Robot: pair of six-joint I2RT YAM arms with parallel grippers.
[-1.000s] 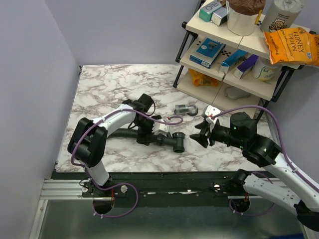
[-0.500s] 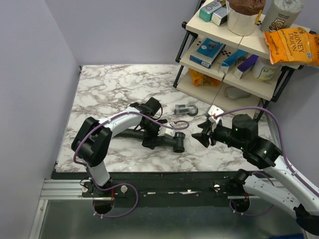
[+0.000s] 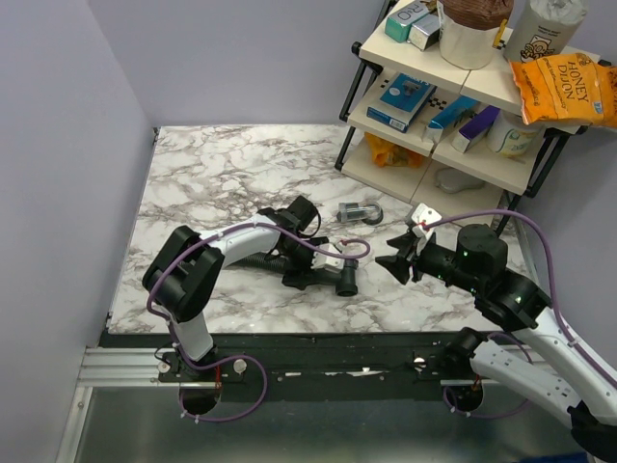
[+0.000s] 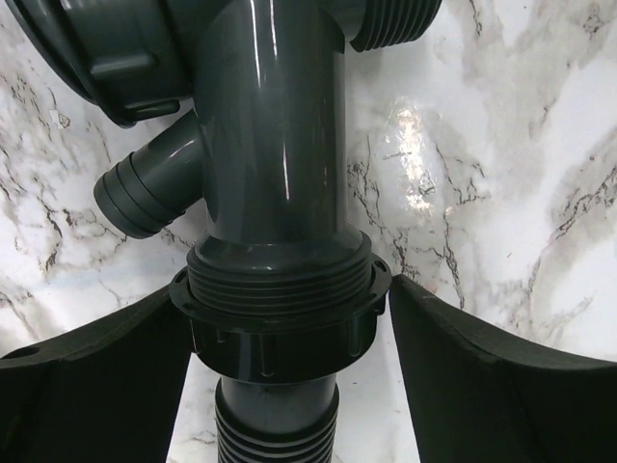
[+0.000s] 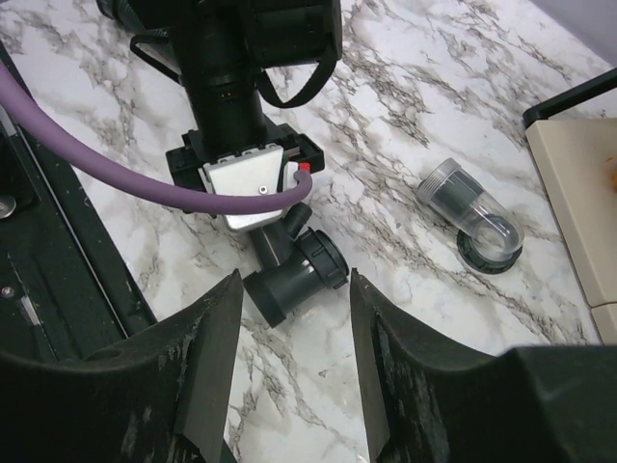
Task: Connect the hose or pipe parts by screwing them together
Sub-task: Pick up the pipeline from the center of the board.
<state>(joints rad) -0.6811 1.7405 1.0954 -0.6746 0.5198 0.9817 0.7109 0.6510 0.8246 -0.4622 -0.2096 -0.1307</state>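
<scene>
Black fingers (image 4: 87, 386) of the left gripper (image 4: 289, 294) have slid right and narrowed onto the collar nut (image 4: 280, 333) against the Y-fitting (image 4: 275, 125), ready for tightening; the right gripper (image 5: 294, 280) hovers part-open, empty.

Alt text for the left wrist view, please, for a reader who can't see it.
The left gripper straddles the collar nut where a black ribbed hose meets the threaded end of a dark Y-shaped fitting. Its fingers sit at the nut's sides, contact unclear. Everything lies on a marble table.
</scene>
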